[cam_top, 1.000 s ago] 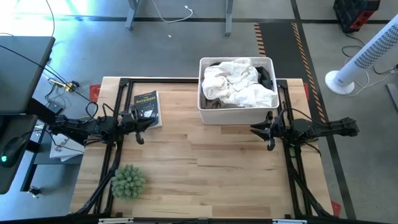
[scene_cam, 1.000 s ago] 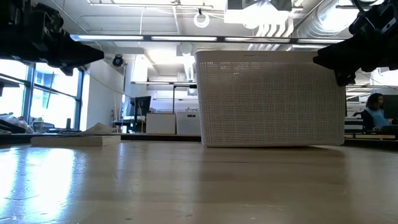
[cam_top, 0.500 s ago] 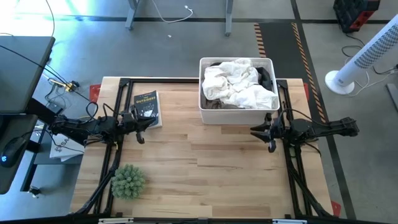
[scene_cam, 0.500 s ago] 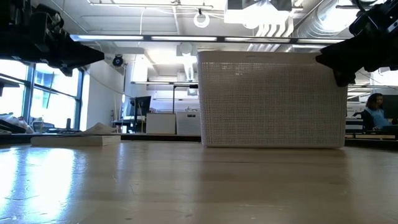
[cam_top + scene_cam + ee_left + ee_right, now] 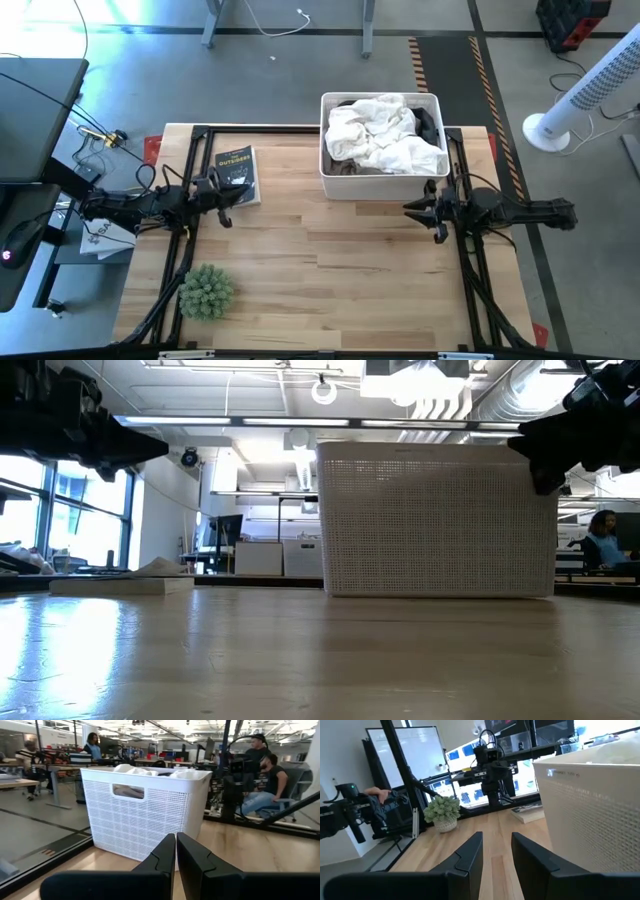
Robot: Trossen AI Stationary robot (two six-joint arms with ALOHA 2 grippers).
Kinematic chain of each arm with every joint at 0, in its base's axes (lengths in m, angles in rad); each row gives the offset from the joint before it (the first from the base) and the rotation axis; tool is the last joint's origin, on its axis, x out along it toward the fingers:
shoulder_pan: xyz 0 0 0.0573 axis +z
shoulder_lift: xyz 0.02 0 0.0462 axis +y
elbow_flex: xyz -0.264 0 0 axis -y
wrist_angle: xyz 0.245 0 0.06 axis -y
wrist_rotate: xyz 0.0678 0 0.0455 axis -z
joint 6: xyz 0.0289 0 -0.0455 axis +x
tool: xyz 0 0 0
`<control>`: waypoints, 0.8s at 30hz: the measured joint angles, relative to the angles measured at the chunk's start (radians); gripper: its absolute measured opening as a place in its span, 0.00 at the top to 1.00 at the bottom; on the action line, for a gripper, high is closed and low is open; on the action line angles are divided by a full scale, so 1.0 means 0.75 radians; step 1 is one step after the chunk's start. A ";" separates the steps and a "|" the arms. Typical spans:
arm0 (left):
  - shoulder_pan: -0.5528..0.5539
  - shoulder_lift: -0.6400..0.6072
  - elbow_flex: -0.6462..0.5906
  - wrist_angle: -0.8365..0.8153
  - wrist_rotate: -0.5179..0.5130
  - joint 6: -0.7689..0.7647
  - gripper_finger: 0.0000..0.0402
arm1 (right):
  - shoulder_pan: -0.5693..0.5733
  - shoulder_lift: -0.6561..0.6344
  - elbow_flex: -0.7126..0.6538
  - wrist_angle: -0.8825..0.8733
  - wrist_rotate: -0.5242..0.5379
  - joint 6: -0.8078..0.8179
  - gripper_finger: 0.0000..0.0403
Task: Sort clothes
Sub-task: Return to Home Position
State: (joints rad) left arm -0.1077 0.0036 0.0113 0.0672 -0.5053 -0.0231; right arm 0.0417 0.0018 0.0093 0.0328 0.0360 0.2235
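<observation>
Left gripper (image 5: pixel 230 200) is hanging well above the bench (image 5: pixel 330 260) by its left edge, pointing across toward the right; its fingers (image 5: pixel 165 855) are lying together w/ barely a slit between them & gripping nothing; right gripper (image 5: pixel 412 209) is hovering by the right edge, just in front of the basket (image 5: pixel 380 185), pointing back toward the left one; its fingers (image 5: pixel 470 855) are standing a little apart, likewise w/ nothing between them. Both arms are lying stretched out level, which I'm reading as a parked pose: tucked to the side edges, they're leaving the middle of the bench free & aren't risking a knock on the basket.

Clothes (image 5: pixel 385 135) are sitting heaped in the basket, which is standing at the far edge toward the far-right corner; white pieces are lying on top, a dark piece is showing by the right wall; the heap is reaching about to the rim. No garment is showing outside the basket, so I'm judging the sorting itself as not yet begun; the basket is doing the holding, hence neither gripper is needing to clamp anything.

Book (image 5: pixel 237 170) is lying toward the far-left corner, just beside the left gripper; plant (image 5: pixel 206 290) is sitting toward the near-left corner; neither is a garment, so prob. both are simply being left alone.
</observation>
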 joint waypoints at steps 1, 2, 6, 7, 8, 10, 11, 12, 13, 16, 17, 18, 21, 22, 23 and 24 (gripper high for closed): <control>0.009 0.000 0.000 0.000 0.001 0.001 0.97 | -0.018 -0.002 0.000 0.000 -0.021 -0.002 0.76; 0.019 0.000 0.000 0.000 0.002 0.000 0.97 | -0.033 -0.002 0.000 -0.001 -0.044 -0.004 0.76; 0.057 0.000 0.000 0.000 0.001 0.000 0.97 | -0.059 -0.002 -0.001 -0.020 -0.097 0.005 0.76; 0.064 0.000 0.000 0.000 0.001 0.000 0.97 | -0.060 -0.002 -0.001 -0.019 -0.102 0.006 0.76; 0.071 0.000 0.000 -0.001 0.001 0.001 0.97 | -0.061 -0.002 -0.001 -0.019 -0.104 0.005 0.76; 0.085 0.000 0.000 -0.001 0.001 0.001 0.97 | -0.061 -0.002 -0.001 -0.019 -0.104 0.005 0.76; 0.090 0.000 0.000 -0.001 0.001 0.001 0.97 | -0.061 -0.002 -0.001 -0.019 -0.104 0.005 0.76; 0.094 0.000 0.000 -0.001 0.001 0.001 0.97 | -0.061 -0.002 -0.001 -0.018 -0.104 0.005 0.76; 0.098 0.000 0.000 -0.001 0.001 0.001 0.97 | -0.061 0.000 -0.001 -0.018 -0.104 0.005 0.76; 0.118 0.000 0.000 -0.001 0.002 0.000 0.97 | -0.061 0.006 -0.001 -0.017 -0.105 0.005 0.76; 0.127 0.000 0.000 -0.001 0.001 0.000 0.97 | -0.061 0.006 -0.001 -0.017 -0.105 0.005 0.76; 0.135 0.000 0.000 -0.001 0.001 0.001 0.97 | -0.061 0.006 -0.001 -0.017 -0.106 0.005 0.76; 0.146 0.000 0.000 -0.001 0.001 0.000 0.97 | -0.061 0.006 -0.001 -0.017 -0.105 0.005 0.76; 0.146 0.000 0.000 -0.002 0.001 0.001 0.97 | -0.061 0.006 -0.001 -0.016 -0.106 0.005 0.76; 0.146 0.000 0.000 -0.002 0.001 0.000 0.97 | -0.061 0.006 -0.001 -0.017 -0.106 0.005 0.76; 0.146 0.000 0.000 -0.002 0.001 0.000 0.97 | -0.061 0.006 -0.001 -0.016 -0.105 0.005 0.76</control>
State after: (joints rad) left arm 0.0017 0.0038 0.0113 0.0658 -0.5045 -0.0228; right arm -0.0044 0.0067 0.0090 0.0208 -0.0429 0.2272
